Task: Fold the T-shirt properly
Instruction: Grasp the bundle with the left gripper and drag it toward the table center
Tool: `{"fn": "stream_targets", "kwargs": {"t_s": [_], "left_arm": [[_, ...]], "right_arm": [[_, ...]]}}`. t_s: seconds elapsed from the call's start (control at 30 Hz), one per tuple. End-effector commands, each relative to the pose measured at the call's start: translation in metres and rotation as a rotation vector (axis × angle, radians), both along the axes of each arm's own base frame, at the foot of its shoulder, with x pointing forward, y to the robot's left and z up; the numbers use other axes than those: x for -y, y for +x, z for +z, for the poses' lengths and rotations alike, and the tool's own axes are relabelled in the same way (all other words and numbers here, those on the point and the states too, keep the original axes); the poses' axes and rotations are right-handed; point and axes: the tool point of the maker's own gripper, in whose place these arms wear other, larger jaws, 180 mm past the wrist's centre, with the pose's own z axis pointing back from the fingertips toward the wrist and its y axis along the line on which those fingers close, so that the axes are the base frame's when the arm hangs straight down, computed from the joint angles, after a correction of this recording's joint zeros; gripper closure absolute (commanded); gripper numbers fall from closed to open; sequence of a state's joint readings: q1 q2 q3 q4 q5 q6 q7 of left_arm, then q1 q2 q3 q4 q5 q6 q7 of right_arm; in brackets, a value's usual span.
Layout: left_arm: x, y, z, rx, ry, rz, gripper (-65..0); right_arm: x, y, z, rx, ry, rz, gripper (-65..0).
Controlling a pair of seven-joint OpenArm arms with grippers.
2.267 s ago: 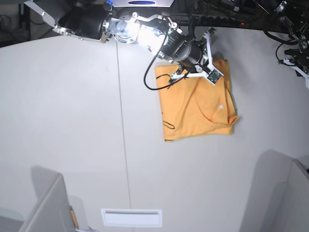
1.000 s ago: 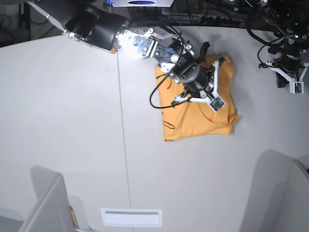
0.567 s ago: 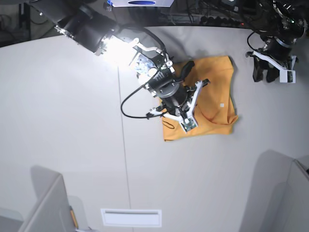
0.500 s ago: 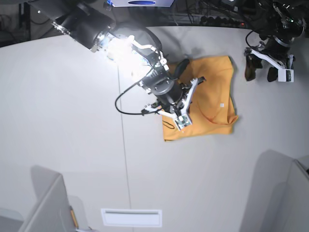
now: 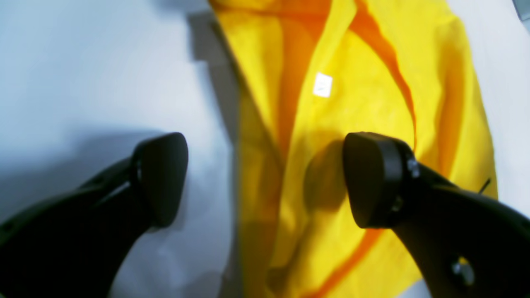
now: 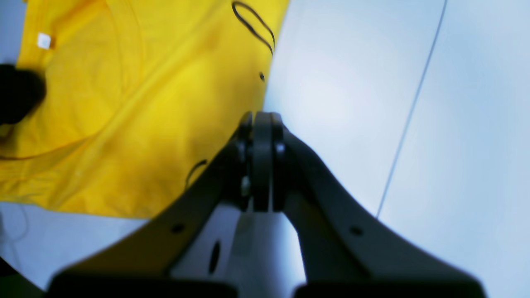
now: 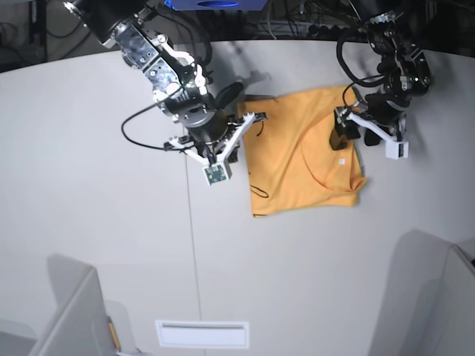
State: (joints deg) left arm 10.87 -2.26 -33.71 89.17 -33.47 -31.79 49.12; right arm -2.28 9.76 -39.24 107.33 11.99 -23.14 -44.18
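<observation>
The light-orange T-shirt point(image 7: 300, 159) lies flat at the table's back middle in a roughly square folded shape, with its neckline, a white label point(image 5: 322, 85) and thin black marks point(image 6: 252, 20) showing. My left gripper point(image 7: 353, 137) is open and empty, straddling the shirt's right edge: in the left wrist view point(image 5: 265, 178) one finger point(image 5: 372, 178) is over the cloth and the other is over bare table. My right gripper point(image 7: 221, 156) is shut and empty. In the right wrist view point(image 6: 258, 124) it sits over bare table just beside the shirt's point(image 6: 124, 103) left edge.
A thin seam point(image 7: 189, 222) runs front to back across the grey table, left of the shirt. A white slotted plate point(image 7: 202, 334) lies at the front edge. Grey panels stand at the front left point(image 7: 74, 319) and front right point(image 7: 430, 297). Cables crowd the back edge.
My right gripper has slid left across the shirt and off its left edge. My left arm has come in from the far right to the shirt's right edge. The shirt has kept its shape.
</observation>
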Motion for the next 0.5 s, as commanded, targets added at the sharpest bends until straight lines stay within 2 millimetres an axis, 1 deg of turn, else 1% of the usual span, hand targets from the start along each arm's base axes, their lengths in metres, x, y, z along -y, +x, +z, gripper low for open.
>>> {"fn": "stream_targets", "kwargs": {"t_s": [0.0, 0.07, 0.1, 0.13, 0.17, 0.2, 0.23, 0.33, 0.37, 0.47], "left_arm": [[0.001, 0.01, 0.006, 0.031, -0.008, -0.009, -55.5], [0.005, 0.014, -0.004, -0.008, 0.01, -0.038, -55.1], [0.009, 0.014, -0.011, -0.04, 0.024, -0.049, -52.8], [0.014, 0.012, -0.017, -0.065, 0.031, -0.057, -48.7], [0.015, 0.01, -0.02, -0.083, 0.045, -0.065, -43.3], [0.014, 0.008, -0.022, -0.097, 0.069, -0.079, -36.4], [0.01, 0.008, -0.023, -0.102, 0.087, -0.091, -28.0], [0.0, 0.007, -0.022, -0.111, 0.125, -0.105, -5.9], [-0.005, 0.007, -0.021, -0.112, 0.139, -0.11, 0.0], [-0.007, 0.012, -0.017, -0.112, 0.187, -0.171, 0.0]], "right_arm": [[0.004, 0.007, 0.011, 0.042, 0.02, -0.023, 0.0], [0.017, 0.005, 0.004, 0.02, 0.017, -0.071, 0.0], [0.028, 0.005, 0.0, 0.007, 0.013, -0.107, 0.0], [0.039, 0.003, -0.006, -0.009, 0.008, -0.14, 0.0], [0.049, 0.001, -0.01, -0.022, 0.003, -0.172, 0.0], [0.059, -0.002, -0.015, -0.037, -0.003, -0.205, 0.0], [0.07, -0.003, -0.018, -0.041, -0.007, -0.237, 0.0], [0.089, -0.012, -0.025, -0.036, -0.012, -0.3, 0.0], [0.094, -0.014, -0.027, -0.033, -0.015, -0.315, 0.0], [0.109, -0.026, -0.035, -0.046, -0.028, -0.357, 0.0]]}}
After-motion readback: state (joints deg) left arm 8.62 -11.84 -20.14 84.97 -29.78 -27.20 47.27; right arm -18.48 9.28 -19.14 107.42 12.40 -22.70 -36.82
